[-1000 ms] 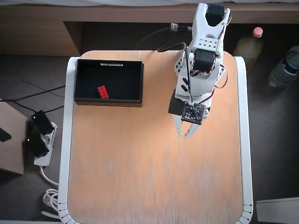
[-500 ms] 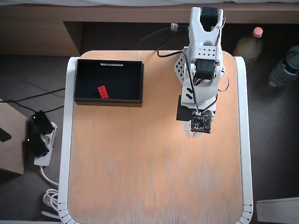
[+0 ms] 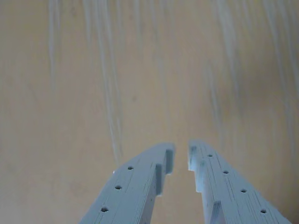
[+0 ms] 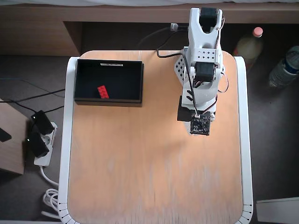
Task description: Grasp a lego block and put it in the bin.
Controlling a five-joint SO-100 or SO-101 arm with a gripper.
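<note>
The red lego block (image 4: 103, 92) lies on the dark floor of the black bin (image 4: 124, 81) at the table's back left in the overhead view. My arm's wrist (image 4: 200, 125) hangs over the right half of the table, well to the right of the bin, and it covers the fingers from above. In the wrist view my gripper (image 3: 181, 151) points down at bare wood, its pale fingers (image 3: 140, 186) drawn together to a narrow slit with nothing between them. Neither block nor bin shows in the wrist view.
The wooden tabletop (image 4: 140, 168) has a raised white rim (image 4: 69, 140). Off the table, two bottles (image 4: 247, 44) (image 4: 285, 67) stand at the right and a power strip with plugs (image 4: 39, 140) lies on the floor at the left.
The arm swung slightly right and tipped its wrist down, so the fingers seen a second ago are now hidden under it. The block stayed in the bin.
</note>
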